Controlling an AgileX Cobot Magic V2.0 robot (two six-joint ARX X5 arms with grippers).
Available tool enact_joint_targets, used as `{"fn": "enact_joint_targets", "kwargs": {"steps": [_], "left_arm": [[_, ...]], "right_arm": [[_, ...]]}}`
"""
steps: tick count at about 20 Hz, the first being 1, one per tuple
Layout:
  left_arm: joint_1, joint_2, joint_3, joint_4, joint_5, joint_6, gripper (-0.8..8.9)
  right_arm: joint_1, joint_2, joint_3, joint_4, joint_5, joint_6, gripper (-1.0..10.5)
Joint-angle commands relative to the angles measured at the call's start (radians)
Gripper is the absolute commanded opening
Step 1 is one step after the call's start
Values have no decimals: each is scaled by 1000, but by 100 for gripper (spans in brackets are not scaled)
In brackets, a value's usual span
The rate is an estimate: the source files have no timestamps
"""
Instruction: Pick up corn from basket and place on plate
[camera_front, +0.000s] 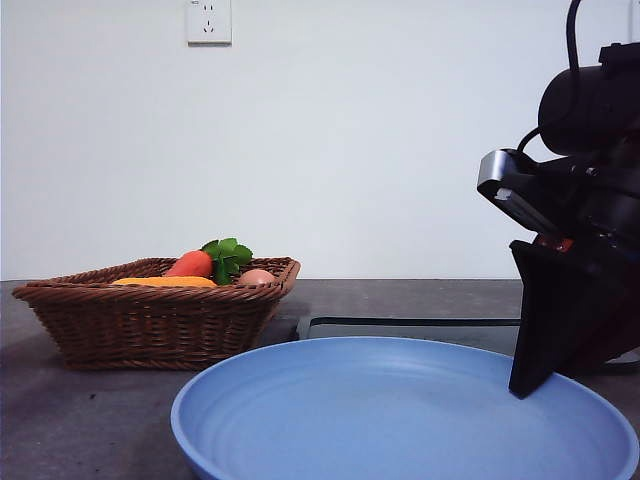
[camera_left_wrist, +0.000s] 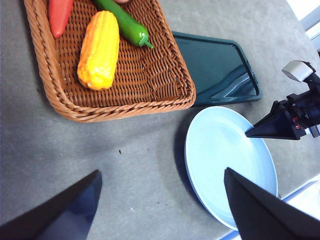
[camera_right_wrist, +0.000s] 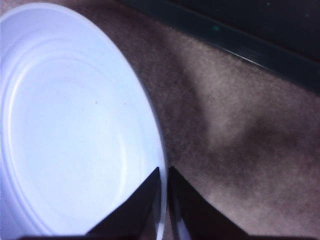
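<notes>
Corn in the basket; right gripper at the plate's rim.

The corn lies in the basket beside a green pepper and a red vegetable; the front view also shows a carrot there. The left gripper hangs over bare tabletop between basket and plate, jaws spread wide and holding nothing. The right gripper sits low at the plate's rim, jaws nearly closed, straddling the rim edge. A dark tray lies past the plate, next to the basket.
</notes>
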Motion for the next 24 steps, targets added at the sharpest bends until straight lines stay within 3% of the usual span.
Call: {"fn": "enact_joint_targets", "kwargs": {"steps": [1, 7, 11, 16, 24], "left_arm": [[-5, 30, 50, 24, 3, 18, 398], [-68, 192, 134, 128, -42, 27, 391], [-158, 352, 183, 205, -169, 58, 391], [-254, 623, 302, 258, -355, 102, 391], [-346, 1065, 568, 205, -501, 233, 391]], "right_arm": [[5, -6, 32, -14, -22, 18, 1], [5, -172, 84, -181, -38, 10, 1], [2, -338, 84, -272, -37, 6, 1], [-1, -488, 90, -281, -37, 58, 1], [-13, -536, 90, -292, -36, 75, 1]]}}
